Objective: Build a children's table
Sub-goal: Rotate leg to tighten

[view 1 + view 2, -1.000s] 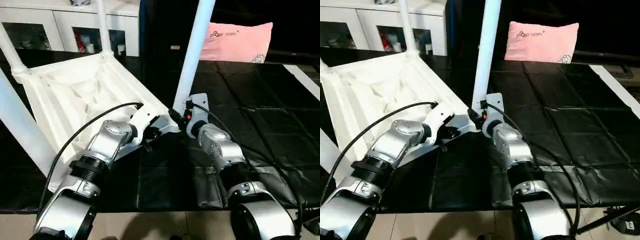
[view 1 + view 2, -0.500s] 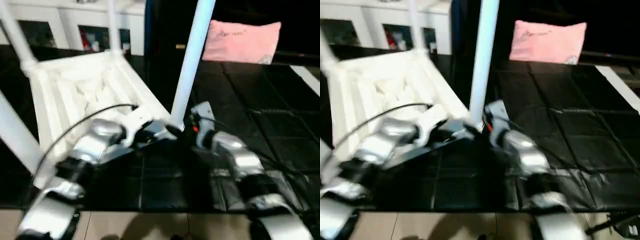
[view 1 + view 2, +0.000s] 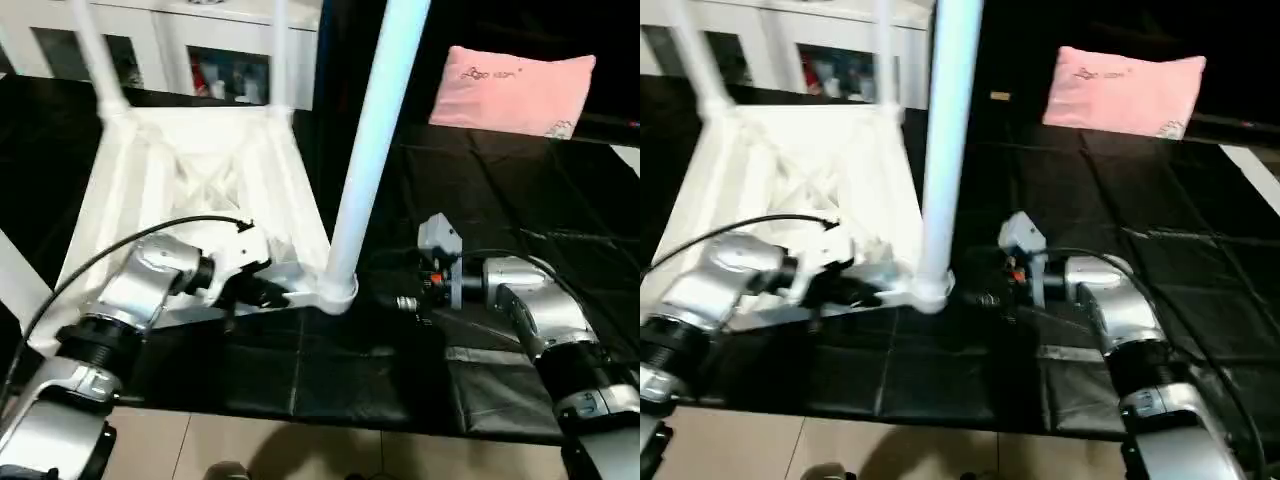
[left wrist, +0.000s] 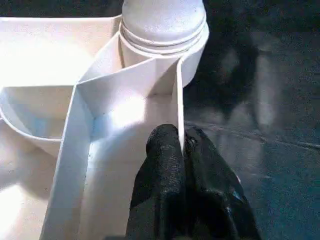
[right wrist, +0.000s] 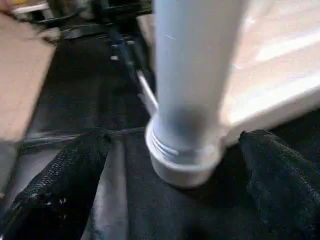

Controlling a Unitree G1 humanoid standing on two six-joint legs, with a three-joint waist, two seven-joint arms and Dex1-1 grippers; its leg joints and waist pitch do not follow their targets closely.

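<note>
The white tabletop (image 3: 200, 180) lies upside down on the black mat, ribbed underside up, with legs standing in its corner sockets. The nearest leg (image 3: 370, 150) rises from the corner socket (image 3: 337, 293) closest to me. My left gripper (image 3: 268, 293) is shut on a thin rib of the tabletop just beside that socket; the left wrist view shows its fingers (image 4: 165, 165) pinching the rib wall. To the right of the socket my right gripper (image 3: 405, 302) is open. In the right wrist view its fingers (image 5: 65, 180) stand wide apart on either side of the leg's base, not touching it.
A pink pillow (image 3: 512, 88) lies at the back right of the black mat (image 3: 540, 200). A white glass-door cabinet (image 3: 150, 50) stands behind the tabletop. Other legs (image 3: 100, 50) stick up at the far corners. Tan floor (image 3: 300, 440) lies along the mat's near edge.
My right gripper has opened wider and drawn back to the right, away from the nearest leg's base. The left gripper keeps its pinch on the rib. The camera has shifted.
</note>
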